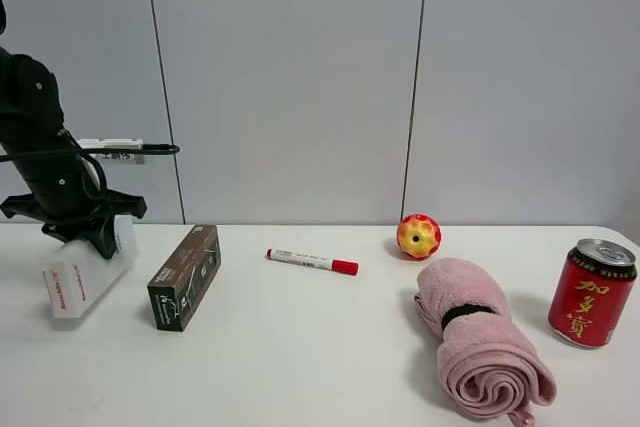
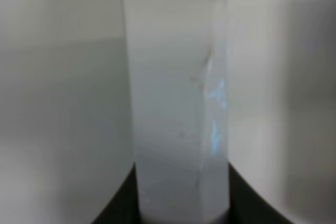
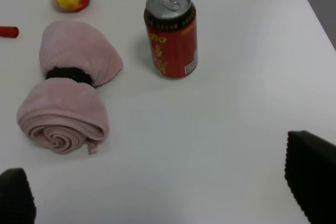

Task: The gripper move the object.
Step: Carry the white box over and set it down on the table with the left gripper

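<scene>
The high view is bright, evenly lit from overhead and sharp throughout. The can (image 1: 592, 293) glints on its lid and casts only a faint, soft shadow at its base on the white table (image 1: 330, 347). The left wrist view is badly out of focus: the white box (image 2: 173, 108) is a pale blur with bluish glare streaks down one edge and grey shade behind it. The right wrist view is clear around the can, but the right gripper (image 3: 164, 186), nearer the lens than the can, looks soft-edged.
</scene>
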You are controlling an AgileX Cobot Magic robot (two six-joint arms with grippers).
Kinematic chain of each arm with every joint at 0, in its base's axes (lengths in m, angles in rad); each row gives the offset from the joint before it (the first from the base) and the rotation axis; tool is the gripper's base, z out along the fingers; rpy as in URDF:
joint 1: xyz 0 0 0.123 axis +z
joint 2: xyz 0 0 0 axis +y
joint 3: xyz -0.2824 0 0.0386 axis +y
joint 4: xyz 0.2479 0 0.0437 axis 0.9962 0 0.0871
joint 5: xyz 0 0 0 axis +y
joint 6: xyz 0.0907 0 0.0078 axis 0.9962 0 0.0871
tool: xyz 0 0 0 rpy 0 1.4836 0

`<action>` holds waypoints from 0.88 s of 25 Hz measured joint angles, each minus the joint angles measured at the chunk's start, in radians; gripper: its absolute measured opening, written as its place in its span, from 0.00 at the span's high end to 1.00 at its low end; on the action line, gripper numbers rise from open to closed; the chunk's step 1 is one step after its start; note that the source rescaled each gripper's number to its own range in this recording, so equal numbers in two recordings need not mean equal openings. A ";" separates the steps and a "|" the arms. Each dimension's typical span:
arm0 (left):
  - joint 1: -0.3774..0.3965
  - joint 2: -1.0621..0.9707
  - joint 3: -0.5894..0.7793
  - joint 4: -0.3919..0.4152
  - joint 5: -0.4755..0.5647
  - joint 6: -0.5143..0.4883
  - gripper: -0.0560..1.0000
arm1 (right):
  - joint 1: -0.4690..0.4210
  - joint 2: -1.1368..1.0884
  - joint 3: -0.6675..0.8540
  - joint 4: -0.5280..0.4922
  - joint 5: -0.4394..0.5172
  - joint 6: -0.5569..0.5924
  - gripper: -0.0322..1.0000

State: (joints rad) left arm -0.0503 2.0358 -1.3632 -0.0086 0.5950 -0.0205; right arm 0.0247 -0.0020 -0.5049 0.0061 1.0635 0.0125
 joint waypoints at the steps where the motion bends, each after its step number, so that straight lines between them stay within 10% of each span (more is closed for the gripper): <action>1: 0.000 0.000 0.006 0.000 -0.012 0.001 0.93 | 0.000 0.000 0.000 0.000 0.000 0.000 0.00; 22: 0.000 0.046 0.026 -0.002 -0.118 0.006 0.93 | 0.000 0.000 0.000 0.000 0.000 0.000 0.00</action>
State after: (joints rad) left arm -0.0503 2.0819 -1.3374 -0.0107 0.4773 -0.0145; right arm 0.0247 -0.0020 -0.5049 0.0061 1.0635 0.0125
